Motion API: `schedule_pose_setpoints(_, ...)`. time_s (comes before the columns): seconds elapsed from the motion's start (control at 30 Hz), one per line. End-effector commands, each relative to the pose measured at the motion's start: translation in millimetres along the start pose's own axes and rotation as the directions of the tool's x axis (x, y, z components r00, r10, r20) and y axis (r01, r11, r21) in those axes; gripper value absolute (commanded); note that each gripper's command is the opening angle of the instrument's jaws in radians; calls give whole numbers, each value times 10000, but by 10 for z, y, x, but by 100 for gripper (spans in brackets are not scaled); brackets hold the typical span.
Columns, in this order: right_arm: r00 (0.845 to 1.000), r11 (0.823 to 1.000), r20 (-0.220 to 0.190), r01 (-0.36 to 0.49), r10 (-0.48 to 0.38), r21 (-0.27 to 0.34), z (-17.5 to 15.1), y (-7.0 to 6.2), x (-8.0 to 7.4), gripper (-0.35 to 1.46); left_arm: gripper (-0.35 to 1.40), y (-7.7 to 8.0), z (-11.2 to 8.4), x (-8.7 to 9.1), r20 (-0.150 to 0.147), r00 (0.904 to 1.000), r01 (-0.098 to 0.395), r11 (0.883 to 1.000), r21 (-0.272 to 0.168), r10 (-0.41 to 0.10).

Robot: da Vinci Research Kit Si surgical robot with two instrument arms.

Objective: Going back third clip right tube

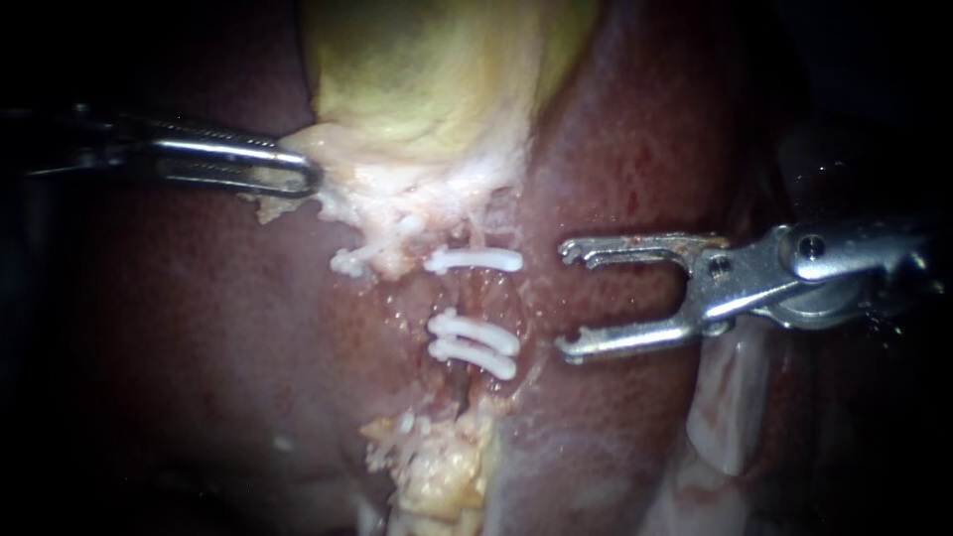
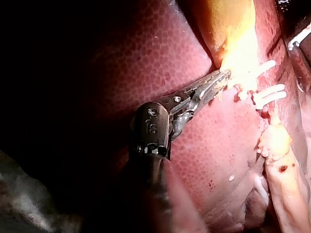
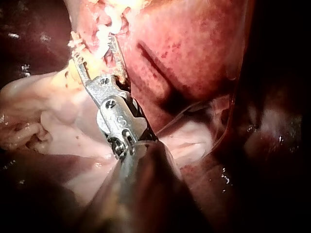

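Observation:
The yellow gallbladder (image 1: pixel 427 69) hangs at the top, over the dark red liver (image 1: pixel 199 328). My left instrument (image 1: pixel 298 177) holds the gallbladder's pale lower edge, jaws shut on it; the left wrist view shows the same jaws (image 2: pixel 219 77) at the pale tissue. Below runs a tube (image 1: pixel 475 296) with three white clips: one upper clip (image 1: pixel 475 260) and a lower pair (image 1: pixel 475 342). My right instrument (image 1: pixel 564 298) stands just right of the clips, its forked jaws wide open and empty. In the right wrist view its jaws (image 3: pixel 95 48) are spread in front of pale tissue.
Another white clip (image 1: pixel 349 263) sits left of the tube, under the gallbladder's frayed edge. Yellowish fatty tissue (image 1: pixel 442 467) lies below the clips. Pale tissue folds (image 1: pixel 725 407) lie under the right instrument's shaft. The liver (image 1: pixel 615 149) rises behind the right jaws.

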Motion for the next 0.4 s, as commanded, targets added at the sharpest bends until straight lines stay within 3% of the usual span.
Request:
schedule_pose_setpoints(0.03, 10000, 10000, -2, 0, 0, 1, 0, 0, 0, 50, -35, 0, 1, -1, -1, 10000, -12, 10000, 11, 12)
schedule_pose_setpoints(0.4, 10000, 10000, -3, 2, -2, 5, 0, 0, 0, 50, -35, 1, 2, -2, 5, 10000, -13, 10000, -13, 13)
